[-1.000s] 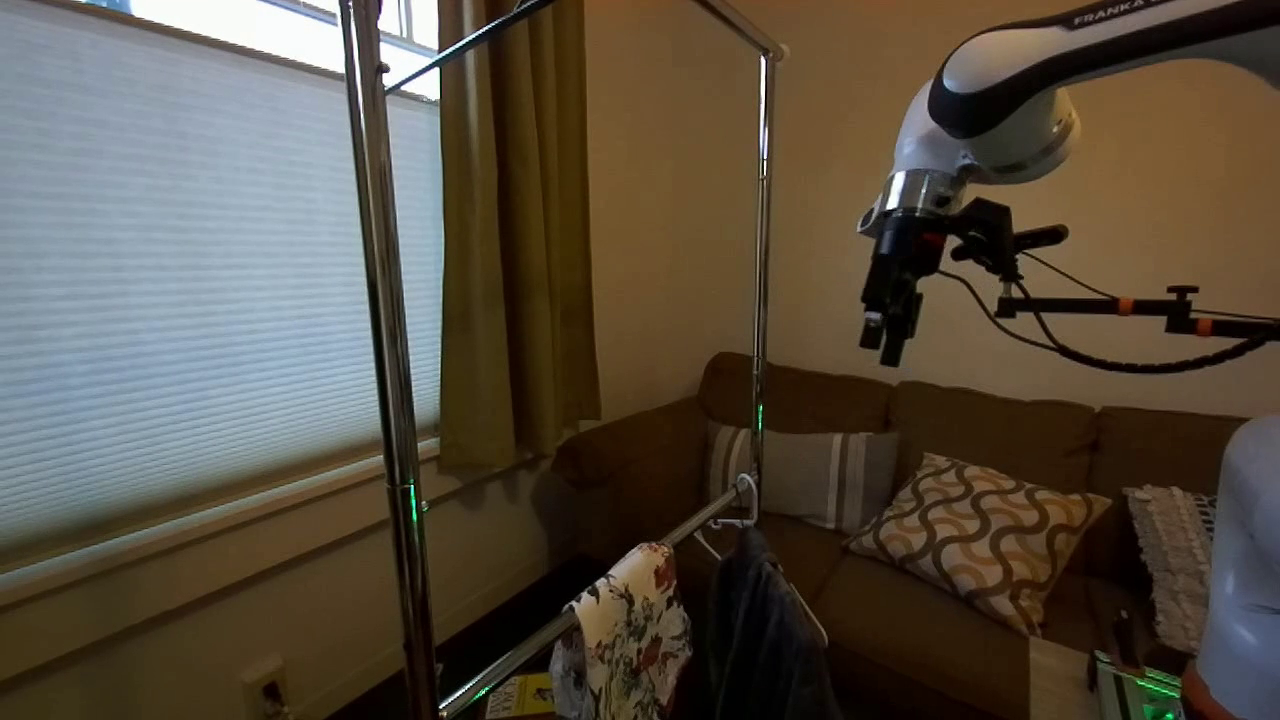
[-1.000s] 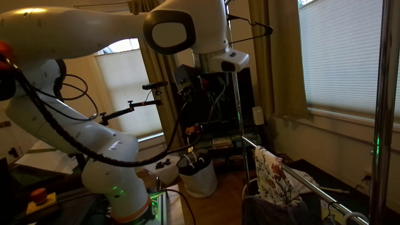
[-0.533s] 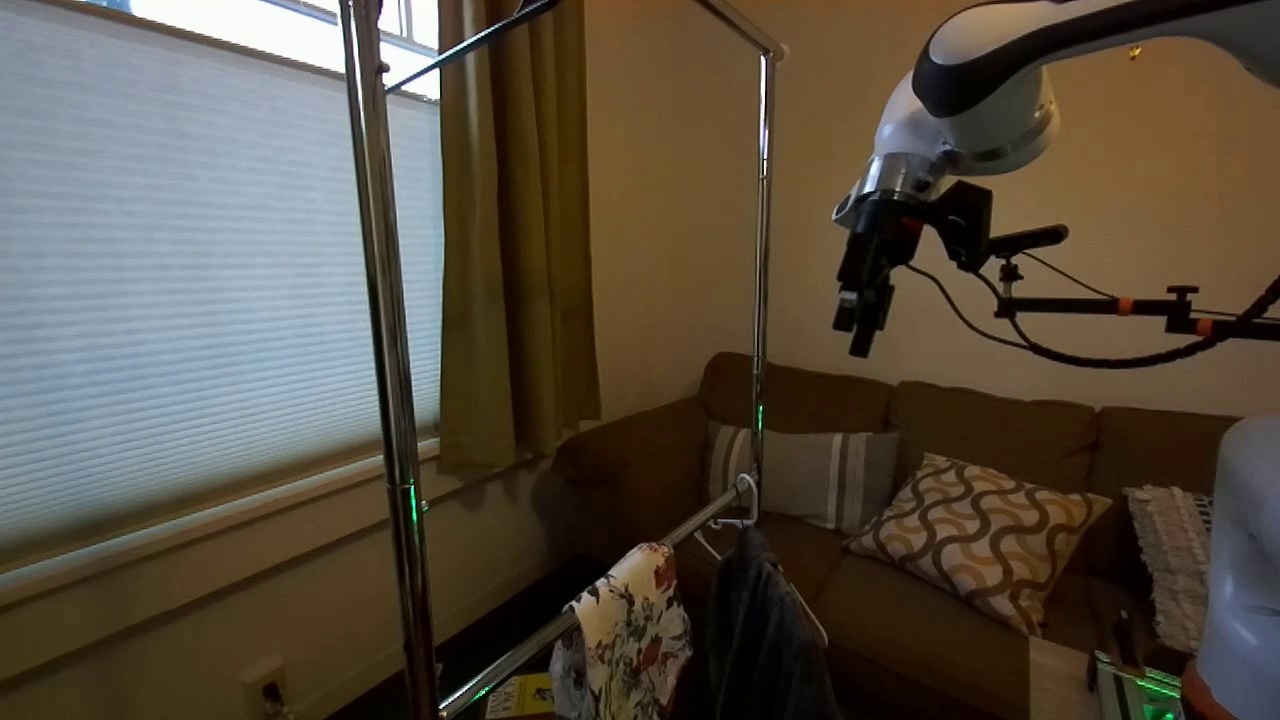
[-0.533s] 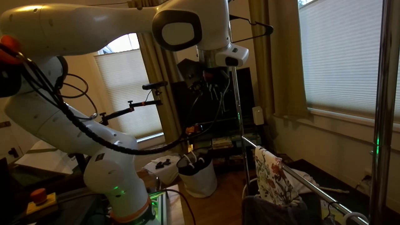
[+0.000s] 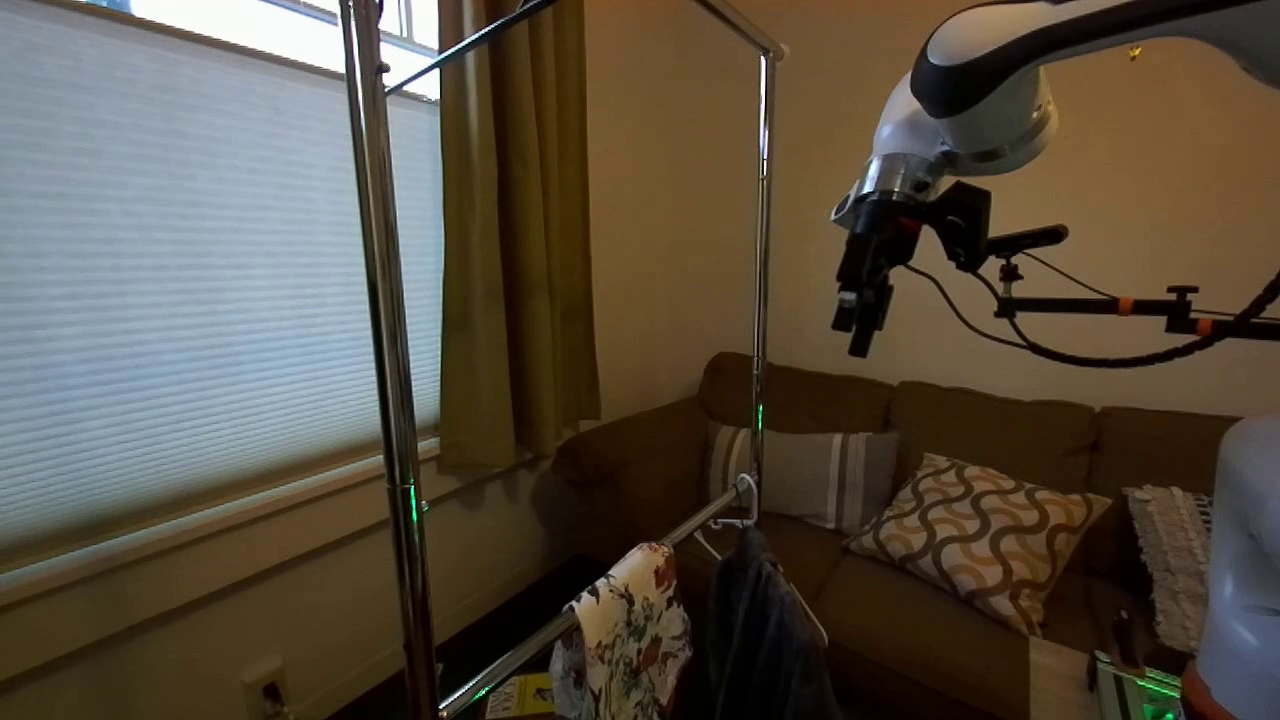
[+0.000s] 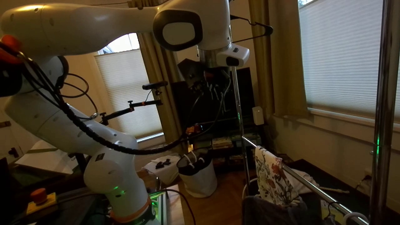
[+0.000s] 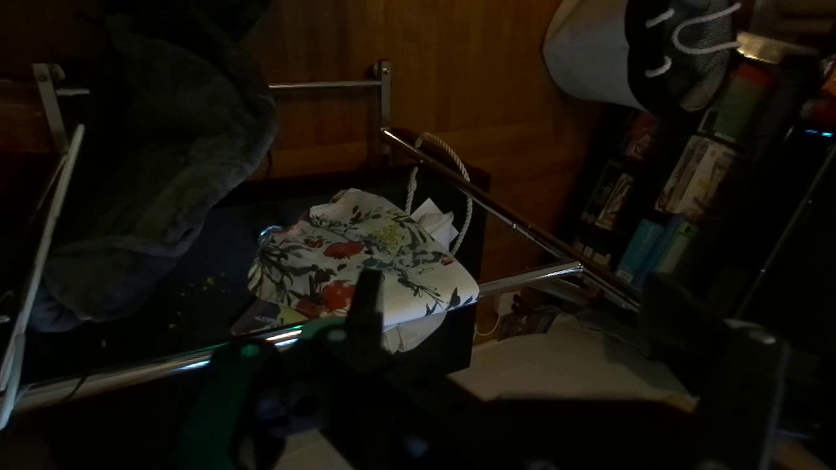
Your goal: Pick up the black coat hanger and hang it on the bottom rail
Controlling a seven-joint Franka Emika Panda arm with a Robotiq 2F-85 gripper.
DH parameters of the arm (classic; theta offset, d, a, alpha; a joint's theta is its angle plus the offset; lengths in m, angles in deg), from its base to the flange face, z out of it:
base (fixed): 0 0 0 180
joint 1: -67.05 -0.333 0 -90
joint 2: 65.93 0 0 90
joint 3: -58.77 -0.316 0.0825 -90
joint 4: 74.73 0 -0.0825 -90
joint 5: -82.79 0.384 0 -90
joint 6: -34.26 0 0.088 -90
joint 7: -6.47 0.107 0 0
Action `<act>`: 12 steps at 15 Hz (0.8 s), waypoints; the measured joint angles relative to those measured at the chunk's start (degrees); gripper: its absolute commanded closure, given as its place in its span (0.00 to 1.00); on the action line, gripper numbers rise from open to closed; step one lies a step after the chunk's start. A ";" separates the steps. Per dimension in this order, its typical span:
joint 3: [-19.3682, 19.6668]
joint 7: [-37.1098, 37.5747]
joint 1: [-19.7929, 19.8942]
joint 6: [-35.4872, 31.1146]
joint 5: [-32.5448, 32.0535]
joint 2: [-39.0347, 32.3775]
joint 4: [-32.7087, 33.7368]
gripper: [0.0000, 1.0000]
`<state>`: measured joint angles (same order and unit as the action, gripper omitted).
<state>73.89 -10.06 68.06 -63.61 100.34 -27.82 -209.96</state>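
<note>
The black coat hanger (image 6: pixel 268 30) shows at the top of an exterior view, higher than my gripper and to its right; its hook is hidden or out of view. A slanted bar (image 5: pixel 470 45) high in an exterior view may be part of it. The bottom rail (image 5: pixel 695 522) of the chrome rack shows in both exterior views (image 6: pixel 307 182) and in the wrist view (image 7: pixel 522 279). My gripper (image 5: pixel 854 340) points down in the air, higher than the bottom rail and to the right of the rack's far post. In the wrist view my gripper (image 7: pixel 516 284) has its fingers wide apart with nothing between them.
A floral cloth (image 5: pixel 640 620) lies over the bottom rail. A dark garment (image 5: pixel 765 630) hangs beside it on a white hanger (image 5: pixel 748 498). The rack's chrome posts (image 5: pixel 763 250) stand between window and sofa (image 5: pixel 640 470). A camera arm (image 5: pixel 1090 306) sticks out beside the gripper.
Between one second and half a second ago the arm and gripper moved slightly toward the rack and a little up. Since then they are almost still. The gripper has not visibly opened or shut.
</note>
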 measured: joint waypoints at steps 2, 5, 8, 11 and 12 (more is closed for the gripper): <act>-1.24 -1.63 -0.77 0.00 2.11 0.04 0.14 0.00; -6.81 -2.74 -5.19 0.13 7.77 0.87 2.12 0.00; -11.81 -2.90 -10.05 0.73 11.55 2.42 6.25 0.00; -13.14 -3.79 -12.73 -0.87 14.21 3.98 11.23 0.00; -13.18 -4.10 -12.99 -1.54 14.42 4.28 12.88 0.00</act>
<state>60.71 -14.16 55.07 -65.15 114.76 -23.54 -197.08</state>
